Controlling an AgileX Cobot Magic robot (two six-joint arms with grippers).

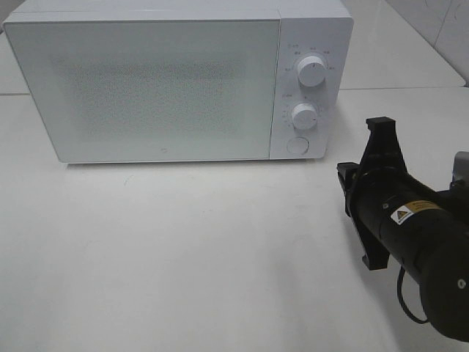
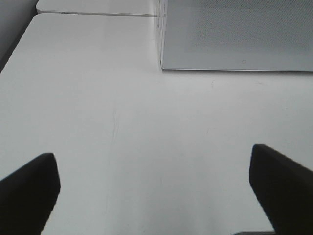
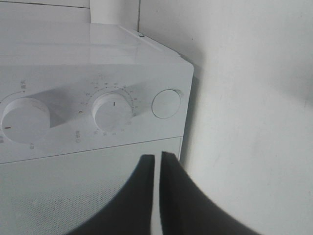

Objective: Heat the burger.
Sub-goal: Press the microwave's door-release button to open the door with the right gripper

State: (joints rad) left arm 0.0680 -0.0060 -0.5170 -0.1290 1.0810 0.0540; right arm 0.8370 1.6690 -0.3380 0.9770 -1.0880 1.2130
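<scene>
The burger is out of view. A white microwave (image 1: 146, 81) stands at the back of the table with its door shut, and I cannot see inside it. My right gripper (image 3: 156, 164) is shut with nothing between its fingers. It points at the microwave's control panel from a short way in front, below the timer knob (image 3: 112, 110) and the round door button (image 3: 166, 104). The right arm (image 1: 399, 213) reaches in from the right. My left gripper (image 2: 154, 169) hangs open over bare table, some way in front of the microwave's door (image 2: 234, 34).
The panel carries an upper knob (image 1: 313, 71), a lower knob (image 1: 303, 115) and a round button (image 1: 297, 144). The white table (image 1: 183, 257) runs in front of the microwave. A seam between tabletops (image 2: 98, 13) lies behind its left side.
</scene>
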